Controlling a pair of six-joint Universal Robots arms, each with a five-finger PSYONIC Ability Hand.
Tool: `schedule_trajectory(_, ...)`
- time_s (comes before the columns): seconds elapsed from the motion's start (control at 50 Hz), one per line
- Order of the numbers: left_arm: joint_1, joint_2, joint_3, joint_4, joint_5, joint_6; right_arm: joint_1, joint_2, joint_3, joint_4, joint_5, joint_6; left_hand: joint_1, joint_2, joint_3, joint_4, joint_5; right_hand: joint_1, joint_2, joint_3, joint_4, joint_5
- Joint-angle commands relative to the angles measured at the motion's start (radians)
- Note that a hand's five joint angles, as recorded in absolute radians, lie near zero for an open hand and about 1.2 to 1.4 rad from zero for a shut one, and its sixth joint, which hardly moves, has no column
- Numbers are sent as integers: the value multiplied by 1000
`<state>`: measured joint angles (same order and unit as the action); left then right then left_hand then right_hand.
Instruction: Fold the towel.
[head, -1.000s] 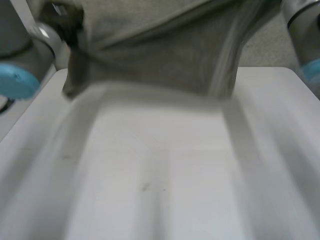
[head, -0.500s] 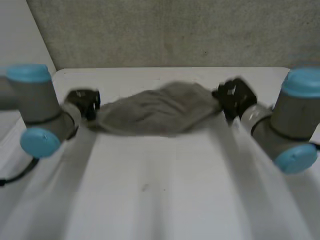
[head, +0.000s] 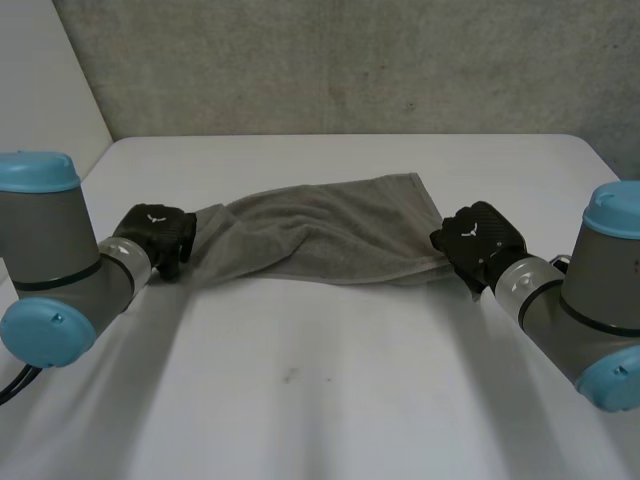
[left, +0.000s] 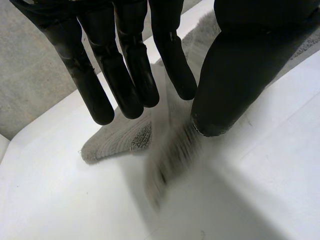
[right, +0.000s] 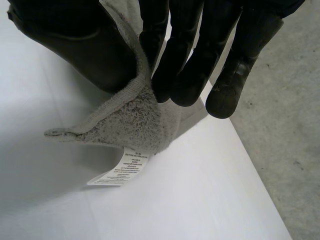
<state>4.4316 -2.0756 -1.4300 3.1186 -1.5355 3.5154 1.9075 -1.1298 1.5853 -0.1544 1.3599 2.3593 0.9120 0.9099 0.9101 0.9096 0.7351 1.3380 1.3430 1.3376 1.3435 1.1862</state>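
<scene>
- Towel (head: 320, 235): grey terry, rumpled and bunched into a long band, lying on the white table (head: 330, 400) between my two hands.
- Left hand (left: 235, 65): at the towel's left end. Fingers are straight, the thumb stands apart, and cloth lies under the fingertips. The cloth there is blurred, but it appears loose, not pinched.
- Right hand (right: 85, 50): at the towel's right end, with a corner pinched between thumb and fingers. A white label (right: 122, 170) hangs from that corner.

Grey towel (head: 320, 235), bunched, lying across white table (head: 330, 400) toward far edge; left hand (head: 155, 235) at one end, right hand (head: 478, 240) at other
</scene>
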Motion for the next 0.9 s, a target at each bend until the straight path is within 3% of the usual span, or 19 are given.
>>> schedule_trajectory(0.02,-1,-26,-6,0,0,4,-2,2,24,-4,-21,1,68,70,70,70,70,58,53,59,53,35)
schedule_trajectory(0.7,-9,-107,-46,47,2,7,-10,16,28,-8,-36,23,-91,-89,-89,-88,-88,58,53,59,53,35)
schedule_trajectory(0.74,-9,-112,-46,54,5,7,-10,18,28,-11,-36,21,-59,-56,-57,-56,-56,58,53,59,53,35)
schedule_trajectory(0.78,-9,-118,-41,67,11,7,-10,18,32,-19,-35,21,251,253,253,253,253,58,53,59,53,35)
schedule_trajectory(0.8,-9,-118,-41,67,11,7,-10,18,32,-19,-35,21,253,255,255,255,255,58,53,59,53,35)
schedule_trajectory(0.82,-8,-121,-40,72,12,7,-10,18,35,-22,-35,21,482,484,484,484,484,58,53,59,53,35)
schedule_trajectory(0.9,-8,-118,-33,71,12,8,-10,7,35,-22,-33,20,484,486,486,487,487,58,53,59,53,35)
